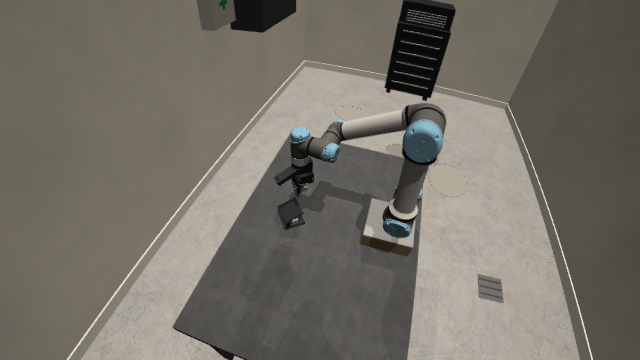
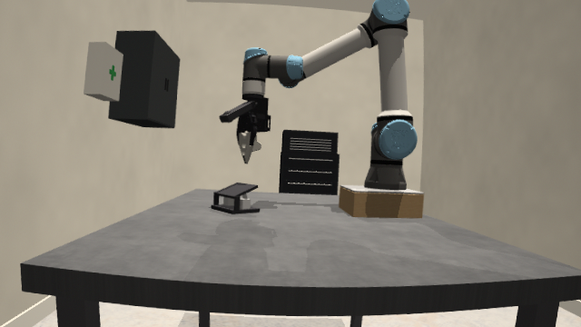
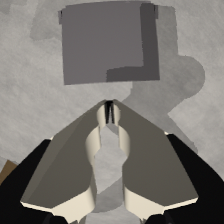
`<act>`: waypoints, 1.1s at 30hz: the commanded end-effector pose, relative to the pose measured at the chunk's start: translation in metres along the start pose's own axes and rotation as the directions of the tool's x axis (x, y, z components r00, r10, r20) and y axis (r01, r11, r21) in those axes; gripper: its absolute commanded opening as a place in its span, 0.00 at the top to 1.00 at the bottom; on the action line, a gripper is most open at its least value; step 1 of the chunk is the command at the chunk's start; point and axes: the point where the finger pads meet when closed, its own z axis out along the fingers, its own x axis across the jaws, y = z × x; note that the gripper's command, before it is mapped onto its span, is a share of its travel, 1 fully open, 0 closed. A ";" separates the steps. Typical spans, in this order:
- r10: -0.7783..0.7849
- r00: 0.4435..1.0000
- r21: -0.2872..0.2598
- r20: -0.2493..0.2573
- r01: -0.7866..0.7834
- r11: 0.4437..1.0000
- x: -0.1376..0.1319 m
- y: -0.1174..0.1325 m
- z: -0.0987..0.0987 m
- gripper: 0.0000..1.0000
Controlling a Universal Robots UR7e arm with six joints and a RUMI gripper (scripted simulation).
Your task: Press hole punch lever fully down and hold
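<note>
Hanging high in the air over the table (image 2: 136, 254), well above the hole punch (image 2: 235, 198), and not yet touching it. Nothing of the pressing done so far, by the look of it: lever (image 2: 238, 188) up at a slant, flat top showing as a grey square in the wrist view (image 3: 107, 47). Punch sitting upright on the dark table top, near the far left side, well apart from the brown box (image 2: 380, 202) under the arm's foot. Still to do: come straight down, land on the lever, push it all the way down, then stay there without moving. Also to mind: no lifting of the punch, no bumping the table. Gripper (image 2: 246, 156) pointing down with its tips pinched together, almost no gap between them. Empty, holding nothing, touching nothing, only air around it. Pale fingers meeting at a point just below the punch in the wrist view, so lined up close to it but maybe a little to one side. Closed tips likely good for poking the lever down.
</note>
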 end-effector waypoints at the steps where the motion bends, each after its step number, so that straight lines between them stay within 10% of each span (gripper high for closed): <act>1: 0.000 1.000 0.001 -0.001 0.000 1.000 0.000 0.000 0.001 1.00; 33: 0.000 1.000 0.001 -0.001 0.000 1.000 -0.001 -0.003 0.044 1.00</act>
